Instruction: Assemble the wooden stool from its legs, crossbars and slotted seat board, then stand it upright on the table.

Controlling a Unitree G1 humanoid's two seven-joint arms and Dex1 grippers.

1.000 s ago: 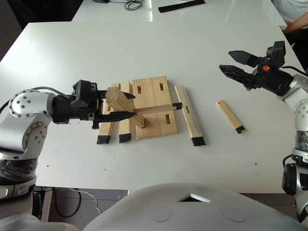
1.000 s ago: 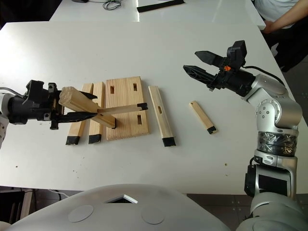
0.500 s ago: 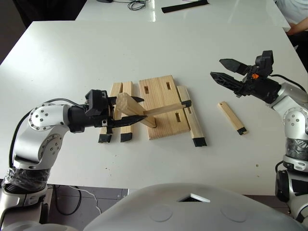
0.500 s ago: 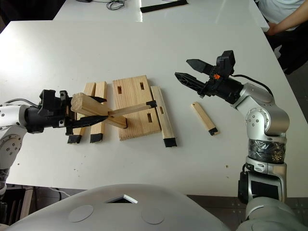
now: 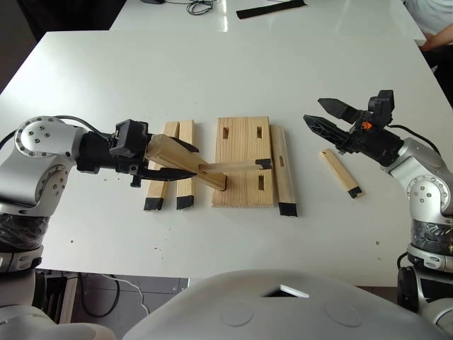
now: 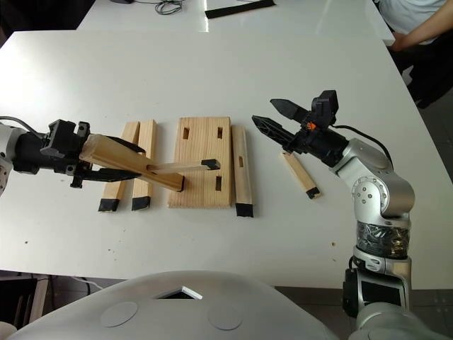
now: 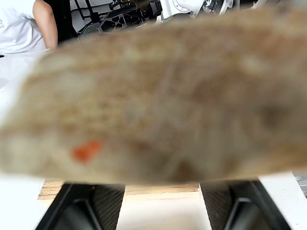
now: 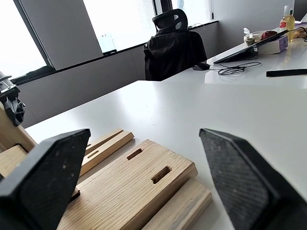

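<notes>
White surface (image 5: 212,71) mid-frame. The left claw (image 5: 180,159) is pinching the leg (image 5: 207,177) with its crossbar (image 5: 233,166) plugged in. That leg has swung flatter, and the crossbar tip now hangs over the seat board (image 5: 244,145) at centre. The right claw (image 5: 315,111), spread and empty, has drifted closer to the board's right side, likely to steady the next joint.

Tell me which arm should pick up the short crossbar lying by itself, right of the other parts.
Right. The right gripper is open and empty, hovering close to the short crossbar. The left gripper is shut on a leg on the seat board's left side.
</notes>
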